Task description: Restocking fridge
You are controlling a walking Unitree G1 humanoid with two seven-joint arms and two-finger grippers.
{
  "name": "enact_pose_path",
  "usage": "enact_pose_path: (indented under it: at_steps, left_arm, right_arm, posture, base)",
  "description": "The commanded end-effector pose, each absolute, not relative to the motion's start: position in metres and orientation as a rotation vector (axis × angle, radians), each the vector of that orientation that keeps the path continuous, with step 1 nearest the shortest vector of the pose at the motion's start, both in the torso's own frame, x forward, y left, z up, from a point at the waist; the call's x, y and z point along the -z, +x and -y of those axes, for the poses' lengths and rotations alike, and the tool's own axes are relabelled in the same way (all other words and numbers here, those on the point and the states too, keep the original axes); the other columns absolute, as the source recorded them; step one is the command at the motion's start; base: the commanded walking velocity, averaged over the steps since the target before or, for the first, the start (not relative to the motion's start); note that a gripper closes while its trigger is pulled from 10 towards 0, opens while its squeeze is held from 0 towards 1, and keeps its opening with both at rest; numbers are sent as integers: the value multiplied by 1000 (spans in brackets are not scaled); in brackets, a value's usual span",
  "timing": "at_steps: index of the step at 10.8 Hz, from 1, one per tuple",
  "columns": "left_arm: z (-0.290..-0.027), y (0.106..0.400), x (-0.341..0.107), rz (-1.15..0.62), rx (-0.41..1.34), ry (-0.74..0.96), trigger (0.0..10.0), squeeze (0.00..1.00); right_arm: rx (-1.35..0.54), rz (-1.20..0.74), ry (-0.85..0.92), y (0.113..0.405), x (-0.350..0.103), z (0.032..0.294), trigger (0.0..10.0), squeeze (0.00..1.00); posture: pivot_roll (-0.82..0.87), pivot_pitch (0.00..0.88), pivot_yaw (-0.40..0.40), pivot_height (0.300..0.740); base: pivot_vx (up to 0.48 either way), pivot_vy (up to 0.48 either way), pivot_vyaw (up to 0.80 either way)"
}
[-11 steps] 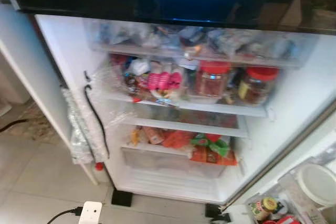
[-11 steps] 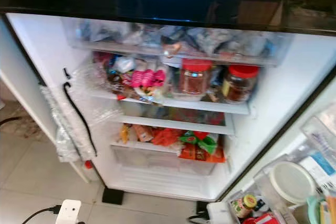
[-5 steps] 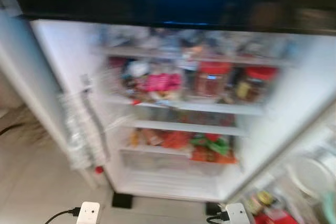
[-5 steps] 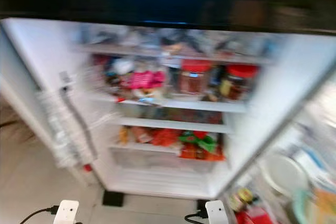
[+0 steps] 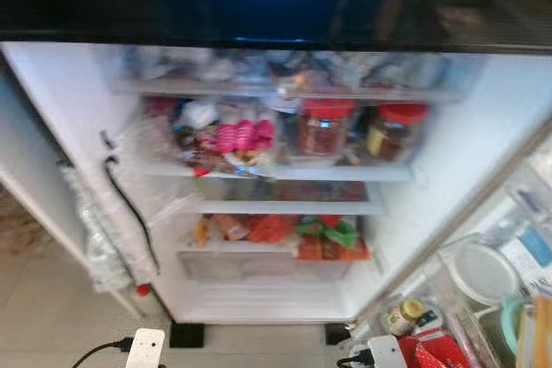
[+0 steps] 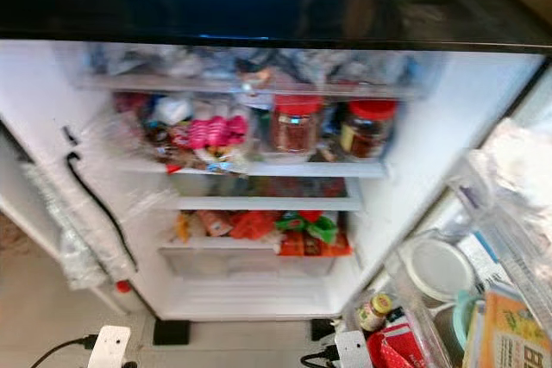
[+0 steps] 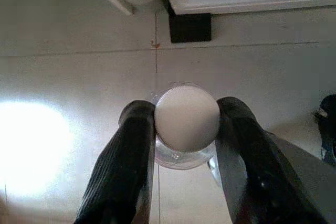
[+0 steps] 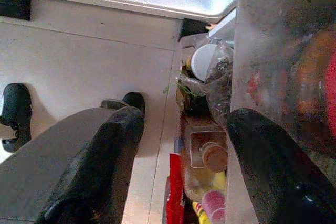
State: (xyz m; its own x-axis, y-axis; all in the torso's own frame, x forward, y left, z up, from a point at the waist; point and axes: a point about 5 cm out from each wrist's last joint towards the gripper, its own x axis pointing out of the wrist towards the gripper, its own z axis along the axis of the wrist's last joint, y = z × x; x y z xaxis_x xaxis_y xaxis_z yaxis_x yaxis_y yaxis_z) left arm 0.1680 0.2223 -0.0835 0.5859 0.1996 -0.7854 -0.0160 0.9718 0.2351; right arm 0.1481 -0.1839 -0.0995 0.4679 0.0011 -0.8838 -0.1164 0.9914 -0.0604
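Bottle [image 7: 186, 121] clamped between left fingers [image 7: 128, 161] above floor [image 7: 68, 77].

Fridge shelf [image 5: 285, 173] carries two red-lidded jars [image 5: 323, 129] and pink packets [image 5: 239, 136].

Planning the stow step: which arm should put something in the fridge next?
Left, probably. The left gripper already holds a white-capped bottle; the right gripper is open, holding nothing, beside the door bins.

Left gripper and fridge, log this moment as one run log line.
fridge: open, shelves stocked | left gripper: shut on white-capped clear bottle, above floor | right gripper: open, beside door bins
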Motion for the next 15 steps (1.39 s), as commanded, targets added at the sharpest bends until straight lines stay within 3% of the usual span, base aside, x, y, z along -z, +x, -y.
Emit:
enact_pose_path:
  at_steps: [1,5,6,7,8,9,11,15]
  left_arm:
    - [-223,163,86,-951,-125,217,10000,0]
    - [-221,171,77,-796,-112,198,10000,0]
    - [-218,185,68,-694,-105,150,10000,0]
    - [-215,242,22,-370,-62,274,10000,0]
    - [-200,256,-11,-47,22,338,10000,0]
    - [-182,258,-25,31,93,275,10000,0]
    - [-192,284,-30,-98,36,143,10000,0]
    - [-169,274,-35,-103,182,-31,10000,0]
  right_arm:
    - [-53,-1087,-130,147,99,190,10000,0]
    - [-54,-1087,-128,146,99,190,10000,0]
    - [-57,-1087,-130,146,99,190,10000,0]
    - [-58,-1088,-132,146,99,191,10000,0]
    - [-59,-1088,-134,146,99,191,10000,0]
    - [-59,-1088,-134,146,99,191,10000,0]
    - [-61,-1089,-136,146,99,191,10000,0]
    - [-65,-1086,-137,146,99,191,10000,0]
  posture:
    - [-53,28,-45,740]
    - [-53,31,-45,740]
    - [-52,33,-46,740]
    - [-51,35,-48,740]
    - [-52,36,-49,740]
    - [-52,36,-49,740]
    - [-53,37,-50,740]
    - [-53,37,-51,740]
  base:
    - [0,0,0]
    - [0,0,0]
    - [0,0,0]
    - [0,0,0]
    - [0,0,0]
    - [0,0,0]
    - [0,0,0]
    - [0,0,0]
